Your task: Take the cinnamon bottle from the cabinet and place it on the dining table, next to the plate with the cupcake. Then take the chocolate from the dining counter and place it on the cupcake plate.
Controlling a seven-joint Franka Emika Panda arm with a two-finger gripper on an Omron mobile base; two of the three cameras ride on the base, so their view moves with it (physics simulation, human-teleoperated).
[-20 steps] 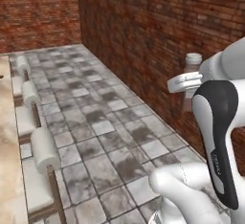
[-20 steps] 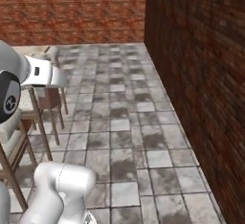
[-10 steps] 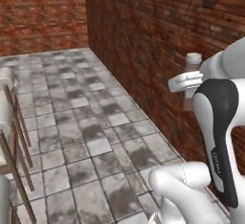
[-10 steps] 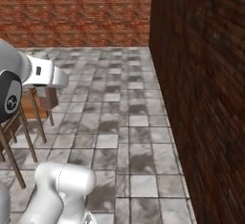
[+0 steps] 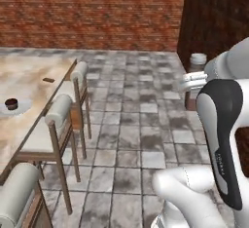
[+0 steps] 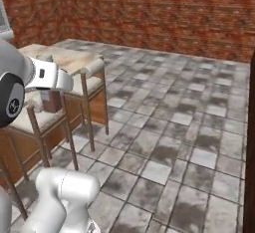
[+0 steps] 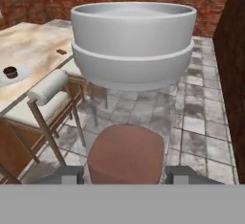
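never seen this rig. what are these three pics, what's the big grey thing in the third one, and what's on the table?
It is a rendered kitchen with a white robot arm on a driving base. Two pictures come from base cameras behind the arm, left and right; the third looks along the gripper. The big grey thing is the cap of the cinnamon bottle, held close to the lens between the jaws; the same jar shows small in the left base view. On the dining table lie the plate with the cupcake and the chocolate, apart. Stools line its edge.
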